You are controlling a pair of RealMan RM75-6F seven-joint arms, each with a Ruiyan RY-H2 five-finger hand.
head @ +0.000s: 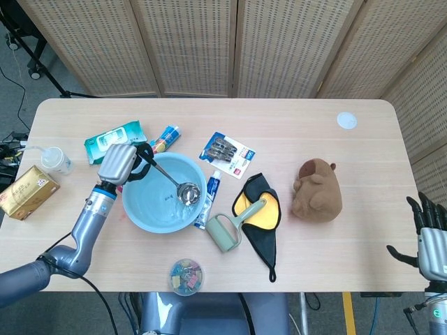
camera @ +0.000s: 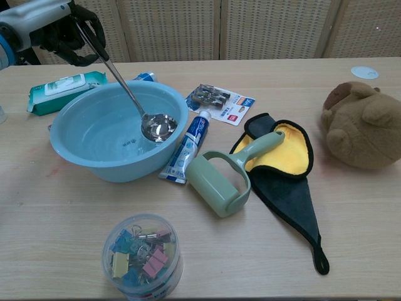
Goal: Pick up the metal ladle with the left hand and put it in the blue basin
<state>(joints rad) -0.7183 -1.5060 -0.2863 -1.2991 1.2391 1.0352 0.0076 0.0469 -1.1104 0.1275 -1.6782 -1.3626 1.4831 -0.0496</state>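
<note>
Left hand (camera: 59,28) grasps the upper end of the metal ladle (camera: 135,103), its dark fingers curled around the handle just above the far left rim of the blue basin (camera: 81,160). From that grip the handle slants down into the basin, and the ladle's shiny bowl sits inside, against the basin's right inner wall. In the head view the same hand (head: 122,164) hovers at the basin's (head: 140,209) upper left edge.

Right hand (head: 429,237) hangs off the worktop's (head: 279,118) edge, well apart from the basin on its right, with nothing in it and its fingers spread.

Touching the basin's right side lies a toothpaste tube (camera: 188,147), and just beyond that a green lint roller (camera: 219,182) whose handle rests on a black and yellow cloth (camera: 282,163). Behind the basin to its left is a pack of wet wipes (camera: 62,88). Nearer the camera than the basin stands a clear tub of coloured binder clips (camera: 143,254). A brown plush toy (camera: 363,125) sits well to the basin's right.
</note>
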